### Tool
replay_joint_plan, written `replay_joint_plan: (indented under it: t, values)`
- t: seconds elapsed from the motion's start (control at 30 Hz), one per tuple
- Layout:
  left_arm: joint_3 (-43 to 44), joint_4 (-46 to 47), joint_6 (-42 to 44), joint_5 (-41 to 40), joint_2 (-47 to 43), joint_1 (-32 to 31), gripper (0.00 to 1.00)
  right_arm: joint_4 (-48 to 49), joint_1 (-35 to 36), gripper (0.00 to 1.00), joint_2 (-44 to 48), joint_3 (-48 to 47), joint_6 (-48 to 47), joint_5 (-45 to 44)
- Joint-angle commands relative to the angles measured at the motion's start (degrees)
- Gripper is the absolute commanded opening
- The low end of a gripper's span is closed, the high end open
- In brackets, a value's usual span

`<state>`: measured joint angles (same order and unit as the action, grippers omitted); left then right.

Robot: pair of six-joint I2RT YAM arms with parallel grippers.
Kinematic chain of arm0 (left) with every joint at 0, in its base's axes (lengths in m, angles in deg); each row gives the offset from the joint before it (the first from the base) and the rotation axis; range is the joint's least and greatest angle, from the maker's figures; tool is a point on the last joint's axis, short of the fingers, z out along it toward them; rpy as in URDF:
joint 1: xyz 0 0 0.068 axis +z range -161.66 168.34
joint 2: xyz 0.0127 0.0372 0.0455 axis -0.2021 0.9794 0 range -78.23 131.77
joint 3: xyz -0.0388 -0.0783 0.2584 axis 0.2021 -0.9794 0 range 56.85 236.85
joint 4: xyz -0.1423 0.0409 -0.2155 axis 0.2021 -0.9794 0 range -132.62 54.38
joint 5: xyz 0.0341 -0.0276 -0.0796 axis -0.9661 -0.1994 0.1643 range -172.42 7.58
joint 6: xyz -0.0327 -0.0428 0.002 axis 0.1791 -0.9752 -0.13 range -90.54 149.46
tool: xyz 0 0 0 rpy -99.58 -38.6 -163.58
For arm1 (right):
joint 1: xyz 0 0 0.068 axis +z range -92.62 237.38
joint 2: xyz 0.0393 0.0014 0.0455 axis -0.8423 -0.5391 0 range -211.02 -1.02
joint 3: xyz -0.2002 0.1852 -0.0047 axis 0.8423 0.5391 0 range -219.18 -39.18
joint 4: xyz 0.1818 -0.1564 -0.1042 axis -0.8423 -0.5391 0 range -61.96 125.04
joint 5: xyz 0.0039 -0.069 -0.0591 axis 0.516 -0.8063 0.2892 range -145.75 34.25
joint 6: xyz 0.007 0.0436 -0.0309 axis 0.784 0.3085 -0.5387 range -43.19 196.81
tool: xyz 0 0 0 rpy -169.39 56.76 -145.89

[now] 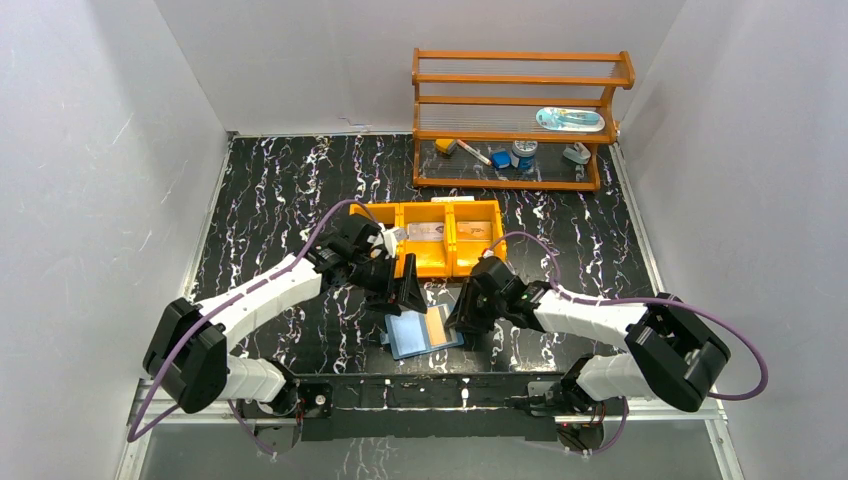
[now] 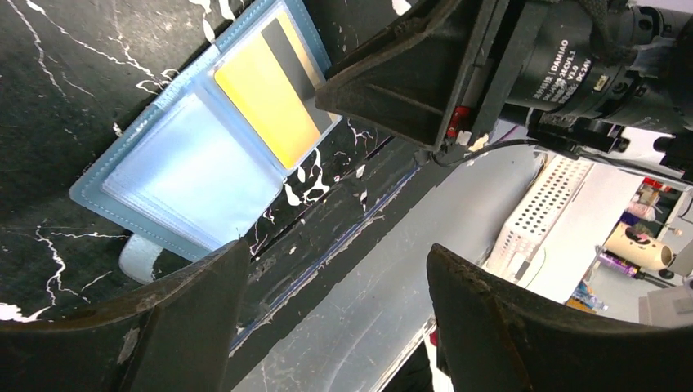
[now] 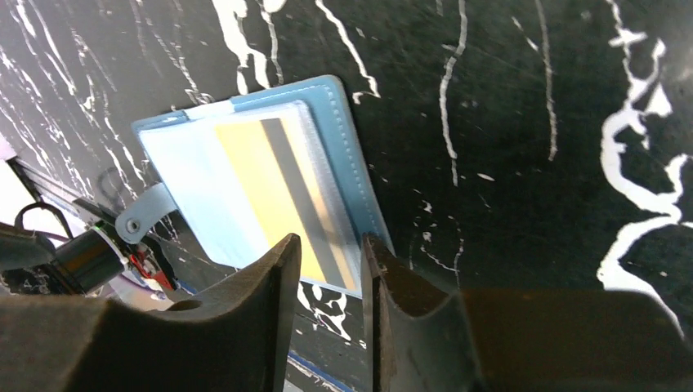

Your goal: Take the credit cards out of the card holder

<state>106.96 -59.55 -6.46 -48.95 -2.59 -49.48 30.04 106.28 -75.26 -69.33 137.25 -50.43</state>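
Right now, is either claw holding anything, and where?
The left gripper is open and empty. The right gripper sits nearly closed at the edge of the orange card in the wallet; a pinch cannot be told.

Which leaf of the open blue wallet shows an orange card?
The leaf nearest the right gripper: flat orange card with a grey stripe. The other leaf shows only pale blue pockets.

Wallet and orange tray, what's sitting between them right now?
In the top view, the left end effector hangs between the wallet and tray, over the marbled tabletop; no loose item shows there.
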Motion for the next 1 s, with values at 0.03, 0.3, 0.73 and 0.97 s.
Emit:
replay_joint_plan:
  t: [0.03,0.3,0.73,0.97]
  values:
    - [0.73,0.72,-1.26,0.0,0.83,-1.41,0.76,0.4,0.81,0.37,0.33,2.04,2.4,-1.48]
    - [0.88,2.55,-2.17,-0.33,2.38,-2.22,0.69,9.1,2.55,0.31,4.5,8.14,10.29,0.5]
    - [0.45,2.28,-2.14,-1.18,2.19,-2.43,0.68,1.34,6.26,0.41,8.19,3.77,11.01,-6.33]
    - [0.17,2.17,-2.01,-1.94,2.12,-2.43,0.68,8.53,6.29,0.36,6.4,4.59,12.05,-2.87]
